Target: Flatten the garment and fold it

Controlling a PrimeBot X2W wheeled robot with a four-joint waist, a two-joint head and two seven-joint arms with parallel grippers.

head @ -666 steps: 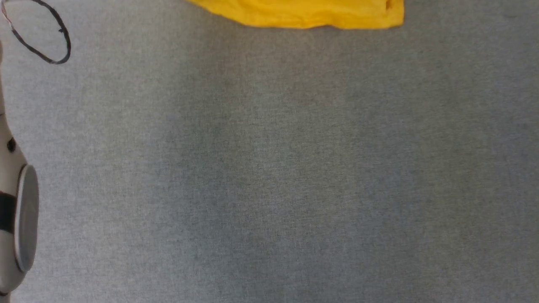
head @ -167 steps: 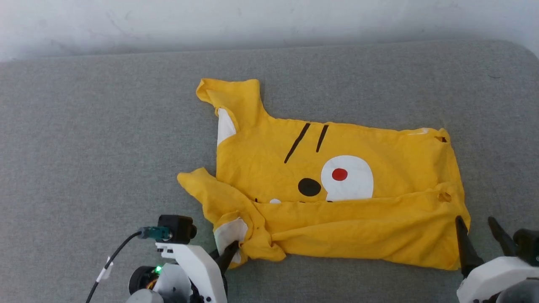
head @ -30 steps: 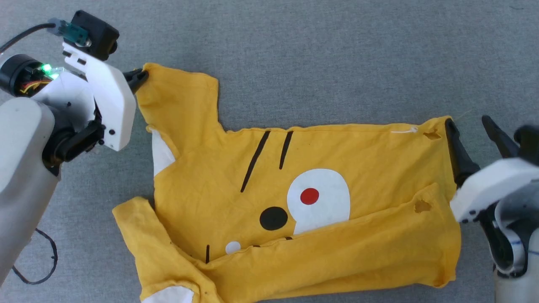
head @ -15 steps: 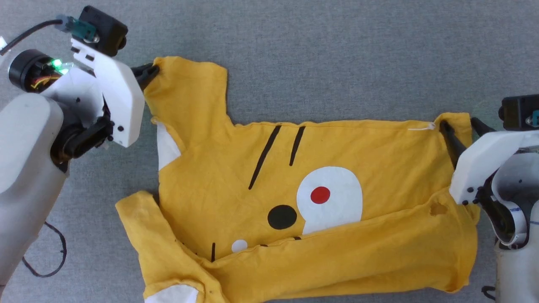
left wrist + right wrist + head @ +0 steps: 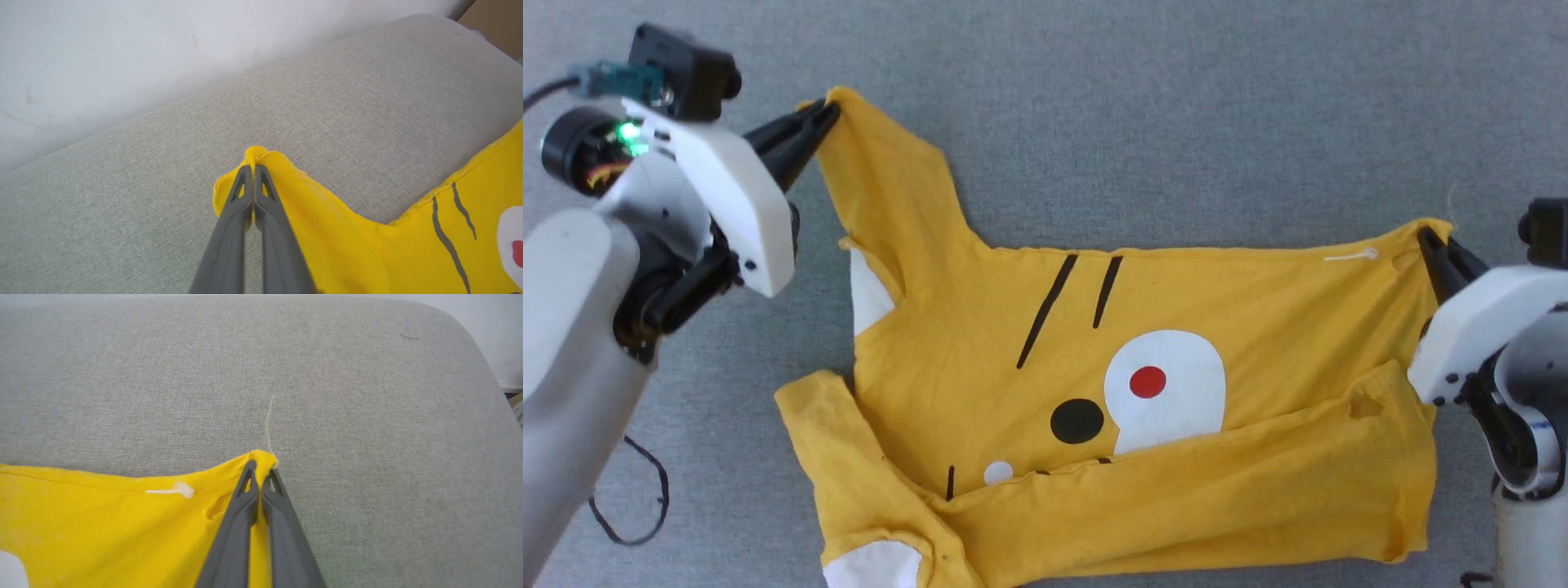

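Observation:
The yellow garment (image 5: 1111, 384) lies on the grey cushion with its near half folded up over the cartoon face print. At the far left my left gripper (image 5: 827, 114) is shut on the tip of the upper sleeve, and the sleeve is stretched taut toward it. The left wrist view shows the fingers (image 5: 253, 170) pinched on a yellow cloth peak (image 5: 261, 157). My right gripper (image 5: 1427, 237) is shut on the far right hem corner. In the right wrist view its tips (image 5: 259, 467) pinch the corner (image 5: 263, 457), with a loose thread (image 5: 269, 420) trailing from it.
The grey fabric cushion (image 5: 1176, 98) spreads all round the shirt, and a white wall (image 5: 122, 49) rises behind it. A thin black cable (image 5: 637, 506) loops at the lower left by my left arm. The cushion's rounded right edge (image 5: 486, 367) is near the right gripper.
My right gripper has gone from open beside the hem corner to shut on it. Held by my left gripper, the sleeve tip has been drawn up and outward, stretching the sleeve.

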